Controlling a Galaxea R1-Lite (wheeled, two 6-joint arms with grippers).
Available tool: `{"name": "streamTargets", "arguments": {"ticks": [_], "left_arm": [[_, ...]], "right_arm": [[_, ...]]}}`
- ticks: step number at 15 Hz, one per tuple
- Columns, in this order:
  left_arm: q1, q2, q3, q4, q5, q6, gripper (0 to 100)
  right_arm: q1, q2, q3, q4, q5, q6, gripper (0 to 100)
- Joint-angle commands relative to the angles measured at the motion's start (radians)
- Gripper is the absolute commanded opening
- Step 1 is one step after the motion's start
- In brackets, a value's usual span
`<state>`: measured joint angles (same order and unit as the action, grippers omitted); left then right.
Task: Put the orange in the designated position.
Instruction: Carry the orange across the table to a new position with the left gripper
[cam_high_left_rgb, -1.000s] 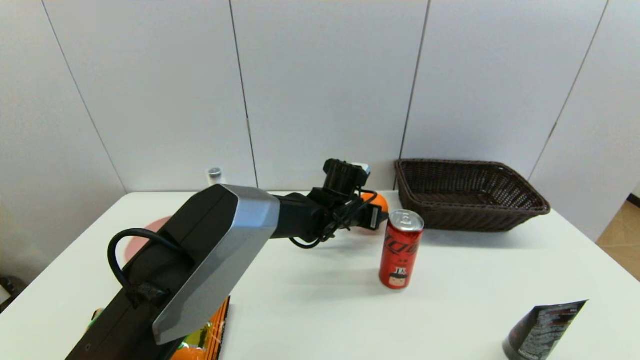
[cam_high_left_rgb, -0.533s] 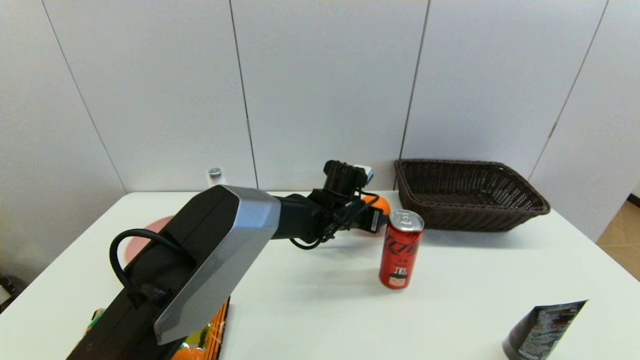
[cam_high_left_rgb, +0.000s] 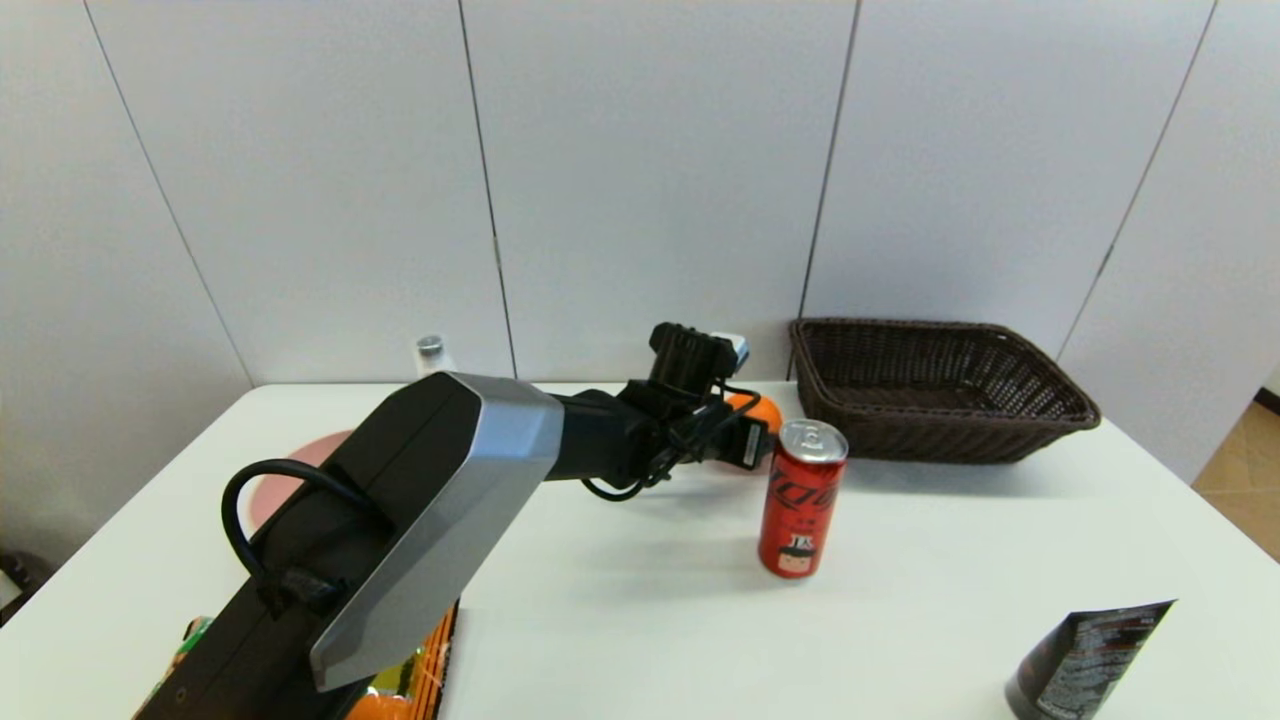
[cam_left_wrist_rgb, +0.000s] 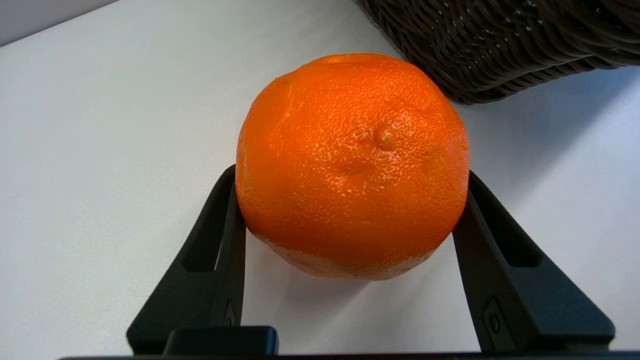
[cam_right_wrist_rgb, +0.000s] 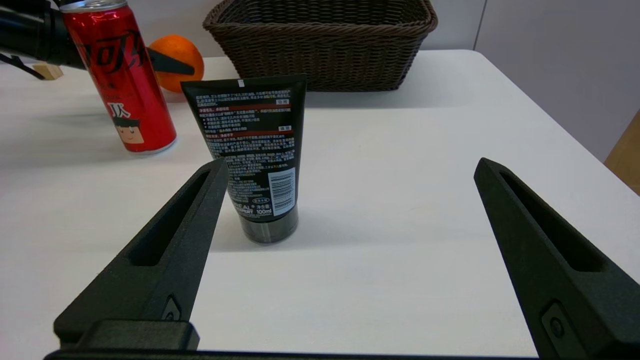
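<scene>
The orange is sitting near the far edge of the table, clasped between the two black fingers of the left gripper; the fingers are pressing against its two sides, spread only as wide as the fruit. Whether it is resting on the tabletop or is lifted just clear of it cannot be told. The table, white and broad, is carrying everything else. The left arm is reaching across it from the near left corner toward the far edge. The woven brown basket is standing toward the far right corner, just beside the orange without touching it. A pink disc is lying near the left edge, mostly hidden behind the arm. An orange-and-green snack bag is lying at the near edge under the arm. The red can is standing upright just in front of the orange. A black tube is standing cap-down near the near right corner. The right gripper is hanging low before that tube, its fingers spread wide and touching nothing.
</scene>
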<state>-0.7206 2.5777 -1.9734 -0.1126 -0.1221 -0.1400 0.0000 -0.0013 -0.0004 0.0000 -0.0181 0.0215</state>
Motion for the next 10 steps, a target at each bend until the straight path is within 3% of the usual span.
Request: {"name": "streamTargets", "arguments": {"ticks": [1, 10], "left_arm": [[0.001, 0.002, -0.001, -0.001, -0.001, -0.001, 100], [0.001, -0.021, 0.001, -0.001, 0.001, -0.007, 100]], "right_arm": [[0.0, 0.001, 0.0, 0.0, 0.0, 0.0, 100], [0.0, 0.001, 0.0, 0.0, 0.0, 0.0, 100]]}}
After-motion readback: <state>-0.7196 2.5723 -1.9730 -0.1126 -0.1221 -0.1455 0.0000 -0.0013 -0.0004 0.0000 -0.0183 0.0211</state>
